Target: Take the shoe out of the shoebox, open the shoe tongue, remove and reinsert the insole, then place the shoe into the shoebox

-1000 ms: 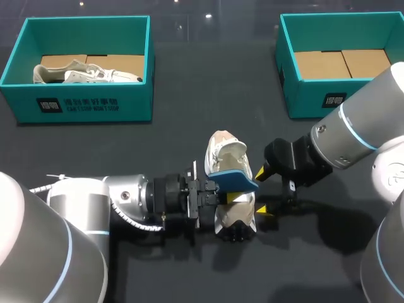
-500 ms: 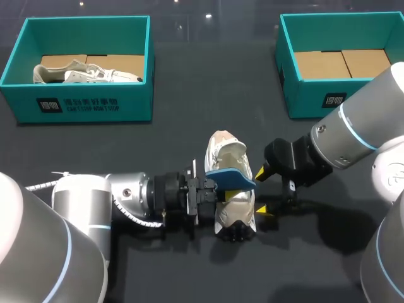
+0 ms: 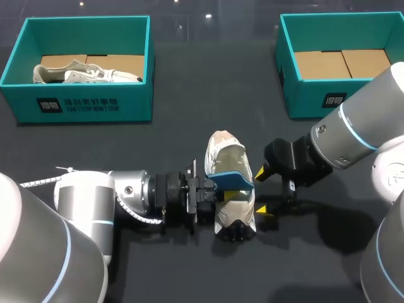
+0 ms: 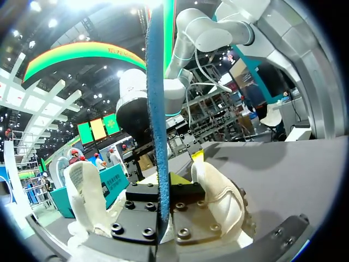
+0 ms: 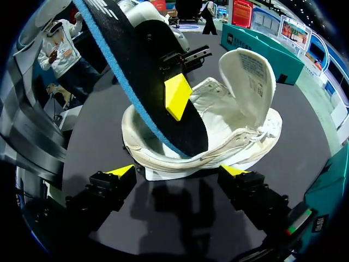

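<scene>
A beige shoe (image 3: 231, 214) lies on the dark table at the middle, toe away from me, its tongue (image 5: 252, 76) folded open. My left gripper (image 3: 222, 194) comes in from the left and is shut on a blue-edged insole (image 3: 232, 179), holding it on edge over the shoe's opening. In the left wrist view the insole (image 4: 157, 125) rises as a thin blue strip from between the shut fingers of the left gripper (image 4: 163, 192). My right gripper (image 3: 262, 192) stands open just right of the shoe. In its own view the right gripper (image 5: 179, 172) straddles the shoe's side (image 5: 218, 143), and the insole's dark underside (image 5: 155, 82) slants into the shoe.
A teal shoebox (image 3: 85, 107) at the back left holds a second pale shoe (image 3: 85, 73). Another teal shoebox (image 3: 315, 101) at the back right shows only its cardboard floor. Bare dark table surrounds the shoe.
The insole in my left gripper has shifted slightly left and lower toward the shoe's opening. The right arm has not moved.
</scene>
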`<state>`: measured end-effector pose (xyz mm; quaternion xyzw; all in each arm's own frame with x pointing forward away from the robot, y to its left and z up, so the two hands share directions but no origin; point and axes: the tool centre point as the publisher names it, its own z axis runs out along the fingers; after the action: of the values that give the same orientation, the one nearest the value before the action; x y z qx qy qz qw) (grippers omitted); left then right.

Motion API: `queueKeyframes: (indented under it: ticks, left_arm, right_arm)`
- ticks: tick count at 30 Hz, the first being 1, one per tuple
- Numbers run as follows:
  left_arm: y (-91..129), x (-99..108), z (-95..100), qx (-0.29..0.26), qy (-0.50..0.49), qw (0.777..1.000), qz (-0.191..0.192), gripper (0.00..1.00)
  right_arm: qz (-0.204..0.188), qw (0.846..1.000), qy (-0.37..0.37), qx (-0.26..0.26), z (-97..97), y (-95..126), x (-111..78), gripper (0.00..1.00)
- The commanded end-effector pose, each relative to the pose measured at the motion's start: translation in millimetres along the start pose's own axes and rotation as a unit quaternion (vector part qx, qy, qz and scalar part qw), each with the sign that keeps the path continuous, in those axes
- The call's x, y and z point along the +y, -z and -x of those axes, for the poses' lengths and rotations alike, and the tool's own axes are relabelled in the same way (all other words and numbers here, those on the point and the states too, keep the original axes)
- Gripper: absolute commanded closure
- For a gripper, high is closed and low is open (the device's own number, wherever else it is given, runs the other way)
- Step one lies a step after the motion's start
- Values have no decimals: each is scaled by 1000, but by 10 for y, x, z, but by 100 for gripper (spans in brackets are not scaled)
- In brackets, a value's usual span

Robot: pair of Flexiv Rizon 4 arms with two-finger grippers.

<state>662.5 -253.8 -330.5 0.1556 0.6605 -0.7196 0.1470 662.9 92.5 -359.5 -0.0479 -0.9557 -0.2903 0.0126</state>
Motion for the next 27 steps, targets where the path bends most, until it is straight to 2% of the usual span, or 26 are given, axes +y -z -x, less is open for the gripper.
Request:
queueKeyframes:
  ticks: [1,15,24,26,27]
  left_arm:
    - [-29,93,-8,3,-8,1000,16,100]
    - [0,301,14,-13,1,999,49,100]
    - [-10,179,8,-16,10,999,35,100]
    - [-15,150,7,-17,9,999,34,84]
    - [-18,135,7,-17,9,999,33,81]
  right_arm:
    - [0,1000,0,-2,-14,-9,-1,0]
    - [0,1000,0,-2,-14,-9,-1,0]
    - [0,1000,0,-2,-14,-9,-1,0]
    - [0,1000,0,-2,-14,-9,-1,0]
    - [0,1000,0,-2,-14,-9,-1,0]
